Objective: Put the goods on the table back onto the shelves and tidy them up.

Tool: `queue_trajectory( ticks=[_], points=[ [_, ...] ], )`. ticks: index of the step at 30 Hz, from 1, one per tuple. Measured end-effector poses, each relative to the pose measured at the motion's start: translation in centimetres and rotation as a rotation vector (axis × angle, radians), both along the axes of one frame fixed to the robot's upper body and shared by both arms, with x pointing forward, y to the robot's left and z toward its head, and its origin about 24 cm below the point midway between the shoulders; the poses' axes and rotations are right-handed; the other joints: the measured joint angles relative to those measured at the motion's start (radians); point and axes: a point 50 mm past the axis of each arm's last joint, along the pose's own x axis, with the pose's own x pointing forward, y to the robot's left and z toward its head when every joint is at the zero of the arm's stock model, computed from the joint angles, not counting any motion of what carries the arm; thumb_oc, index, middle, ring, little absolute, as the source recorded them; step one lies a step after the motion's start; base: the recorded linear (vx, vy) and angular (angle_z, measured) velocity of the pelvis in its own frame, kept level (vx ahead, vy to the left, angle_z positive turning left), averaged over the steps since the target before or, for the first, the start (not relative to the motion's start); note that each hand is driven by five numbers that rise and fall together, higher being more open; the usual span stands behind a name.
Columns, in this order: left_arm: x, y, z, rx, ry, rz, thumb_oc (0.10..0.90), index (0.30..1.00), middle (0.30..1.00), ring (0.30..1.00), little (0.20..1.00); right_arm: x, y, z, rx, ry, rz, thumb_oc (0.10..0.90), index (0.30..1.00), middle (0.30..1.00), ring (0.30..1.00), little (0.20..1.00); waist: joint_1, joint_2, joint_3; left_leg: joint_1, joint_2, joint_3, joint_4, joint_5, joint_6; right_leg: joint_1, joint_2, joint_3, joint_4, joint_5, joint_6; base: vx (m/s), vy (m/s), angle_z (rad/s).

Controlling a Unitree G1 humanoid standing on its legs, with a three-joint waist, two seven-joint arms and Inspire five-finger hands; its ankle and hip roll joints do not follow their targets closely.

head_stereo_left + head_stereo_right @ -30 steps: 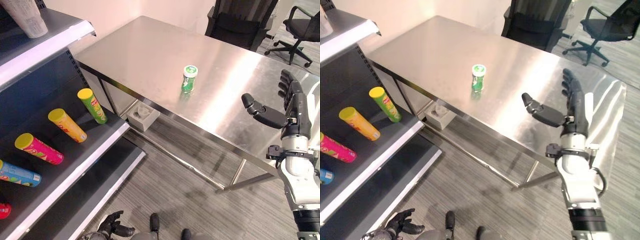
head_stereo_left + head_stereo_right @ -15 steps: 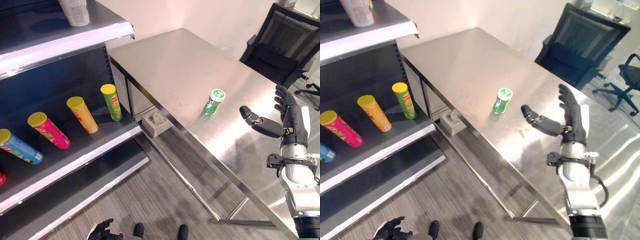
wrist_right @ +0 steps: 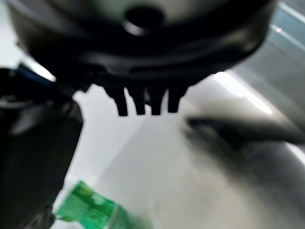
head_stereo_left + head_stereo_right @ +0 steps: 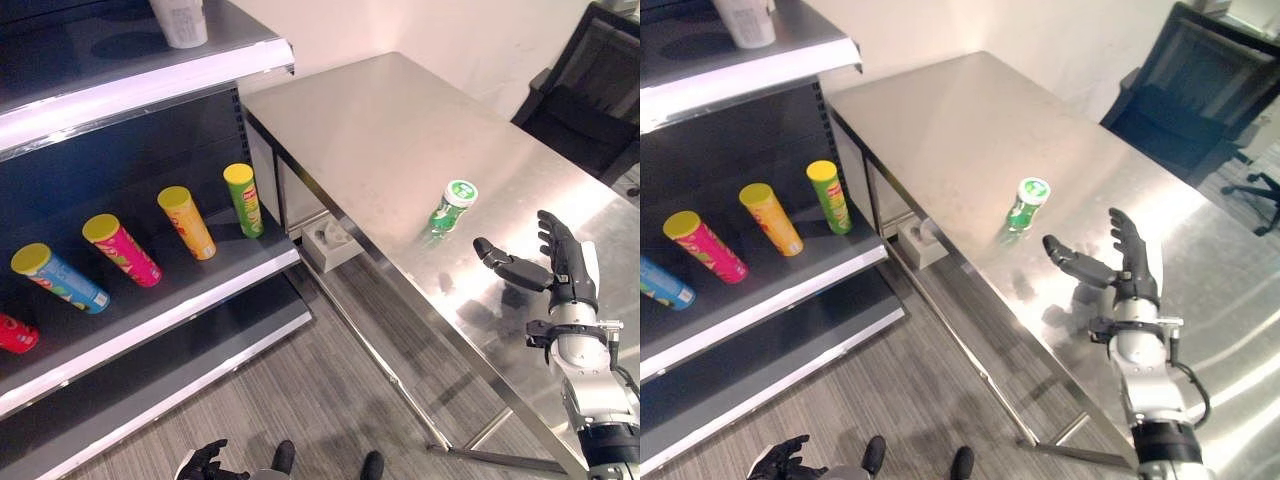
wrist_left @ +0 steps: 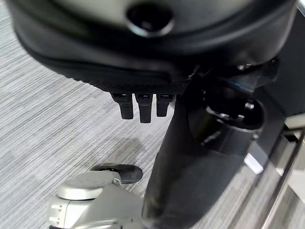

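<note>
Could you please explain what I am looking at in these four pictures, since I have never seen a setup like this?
This is a humanoid robot tidying a shop. Two pictures come from cameras in its head, looking down; two come from cameras on its wrists.

In the head views, the right robot hand, dark with straight, spread fingers, is raised over the shiny steel table and holds nothing. A short way from it stands the small green bottle with a white-and-green cap, upright, the one item on the table. The right wrist view shows that bottle past the thumb.

The dark metal shelf to the left carries colourful snack tubes standing upright. The left robot hand hangs low near the floor, holding nothing.
</note>
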Motion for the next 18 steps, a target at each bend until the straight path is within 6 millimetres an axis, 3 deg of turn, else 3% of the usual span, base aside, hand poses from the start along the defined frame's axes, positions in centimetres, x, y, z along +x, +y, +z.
queue_trajectory(
  ticks=[8, 12, 13, 15, 17, 18],
  points=[
    [-0.3, 0.2, -0.1, 0.004, 0.011, 0.004, 0.800, 0.900, 0.900, 0.900, 0.900, 1.5, 0.3, 2.4, -0.058, -0.082, -0.027, 0.800, 0.900, 0.900, 0.900, 0.900, 0.045, 0.027, 0.026, -0.033, -0.004, -0.028, 0.000, 0.005, -0.001, -0.017, -0.001, -0.031, 0.000, -0.002, 0.002, 0.01, 0.007, 0.11],
    [-0.1, 0.2, 0.0, 0.006, 0.002, 0.004, 0.800, 0.900, 0.900, 0.900, 0.900, 2.1, 0.3, 4.0, -0.079, -0.139, -0.049, 0.800, 0.900, 0.900, 0.900, 0.900, 0.042, 0.029, 0.060, -0.051, -0.008, -0.045, 0.000, 0.010, -0.005, -0.025, -0.002, -0.050, 0.000, -0.003, 0.004, 0.01, 0.017, 0.13],
    [0.1, 0.2, 0.1, 0.006, -0.008, 0.002, 0.800, 0.900, 0.900, 0.900, 0.900, 2.1, 0.2, 4.4, -0.095, -0.145, -0.053, 0.723, 0.785, 0.785, 0.785, 0.785, 0.043, 0.029, 0.069, -0.053, -0.009, -0.049, 0.000, 0.012, -0.006, -0.026, -0.002, -0.051, 0.000, -0.003, 0.004, 0.00, 0.010, 0.11],
    [0.0, 0.2, 0.0, 0.006, -0.002, 0.003, 0.800, 0.900, 0.900, 0.900, 0.900, 2.2, 0.1, 4.8, -0.104, -0.158, -0.054, 0.700, 0.749, 0.749, 0.749, 0.749, 0.047, 0.027, 0.072, -0.061, -0.009, -0.050, 0.000, 0.012, -0.006, -0.033, -0.002, -0.052, 0.000, -0.003, 0.004, 0.00, 0.005, 0.03],
    [0.0, 0.3, 0.0, 0.007, -0.001, 0.005, 0.800, 0.900, 0.900, 0.900, 0.900, 2.5, 0.3, 5.4, -0.103, -0.179, -0.052, 0.638, 0.658, 0.658, 0.658, 0.658, 0.047, 0.028, 0.078, -0.065, -0.009, -0.050, 0.000, 0.012, -0.006, -0.037, -0.002, -0.052, 0.000, -0.003, 0.004, 0.00, 0.000, 0.00],
    [0.1, 0.2, 0.1, 0.007, -0.005, 0.004, 0.800, 0.900, 0.900, 0.900, 0.900, 2.6, 0.3, 5.8, -0.103, -0.196, -0.057, 0.521, 0.481, 0.481, 0.481, 0.481, 0.047, 0.028, 0.085, -0.065, -0.009, -0.050, 0.000, 0.012, -0.006, -0.037, -0.002, -0.052, 0.000, -0.003, 0.004, 0.00, 0.000, 0.00]
  ],
)
